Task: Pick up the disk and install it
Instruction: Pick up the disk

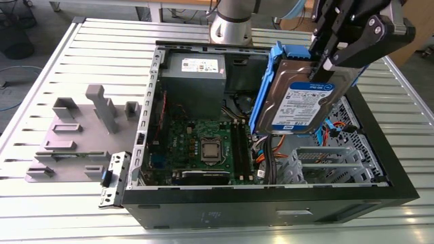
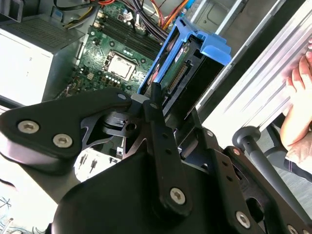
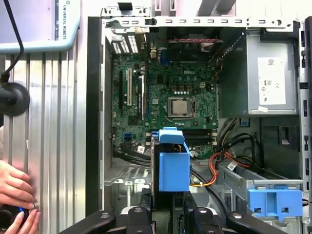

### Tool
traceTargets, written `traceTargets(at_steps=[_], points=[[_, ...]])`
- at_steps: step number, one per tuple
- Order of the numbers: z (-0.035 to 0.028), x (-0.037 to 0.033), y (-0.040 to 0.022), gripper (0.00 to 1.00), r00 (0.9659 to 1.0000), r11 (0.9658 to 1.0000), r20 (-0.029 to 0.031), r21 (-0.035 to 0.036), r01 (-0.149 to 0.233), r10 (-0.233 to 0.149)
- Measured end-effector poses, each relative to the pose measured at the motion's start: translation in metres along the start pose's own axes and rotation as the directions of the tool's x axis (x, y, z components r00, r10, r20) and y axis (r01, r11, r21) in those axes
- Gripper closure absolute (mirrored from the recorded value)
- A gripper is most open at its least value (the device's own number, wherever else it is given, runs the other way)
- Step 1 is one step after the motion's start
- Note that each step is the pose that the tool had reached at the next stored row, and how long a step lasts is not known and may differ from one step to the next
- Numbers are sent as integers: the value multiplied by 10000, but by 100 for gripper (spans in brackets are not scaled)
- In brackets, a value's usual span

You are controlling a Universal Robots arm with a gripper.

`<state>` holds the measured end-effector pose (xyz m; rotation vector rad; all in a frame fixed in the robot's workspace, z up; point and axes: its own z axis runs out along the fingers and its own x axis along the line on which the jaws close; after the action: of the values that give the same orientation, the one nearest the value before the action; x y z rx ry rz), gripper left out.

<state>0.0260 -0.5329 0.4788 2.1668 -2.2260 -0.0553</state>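
Note:
The disk (image 1: 298, 104), a silver drive with a white-and-blue label in a blue rail frame, hangs tilted on edge above the open computer case (image 1: 271, 206). My gripper (image 1: 327, 62) is shut on its upper end, over the case's side toward the exterior view's right. In the second wrist view a black finger (image 2: 155, 105) presses against the disk (image 2: 195, 53), with the motherboard below. In the first wrist view the blue end of the disk (image 3: 173, 165) juts out from the gripper (image 3: 168, 217), above the case floor beside the motherboard (image 3: 168, 97).
Inside the case are a grey power-supply box (image 1: 196, 76), cables and a metal drive cage (image 1: 326, 162) with a blue clip (image 3: 273, 200). A grey fixture (image 1: 81, 132) and a loose bracket (image 1: 112, 178) lie beside the case. A person's hand (image 3: 14, 190) rests at the table's edge.

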Motion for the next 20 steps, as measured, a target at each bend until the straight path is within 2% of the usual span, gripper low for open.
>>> traceTargets(at_steps=[7,20], points=[[7,107,-3,65,10000,10000,12,0,0,0],[20,247,-10,65,10000,10000,12,0,1,-1]])
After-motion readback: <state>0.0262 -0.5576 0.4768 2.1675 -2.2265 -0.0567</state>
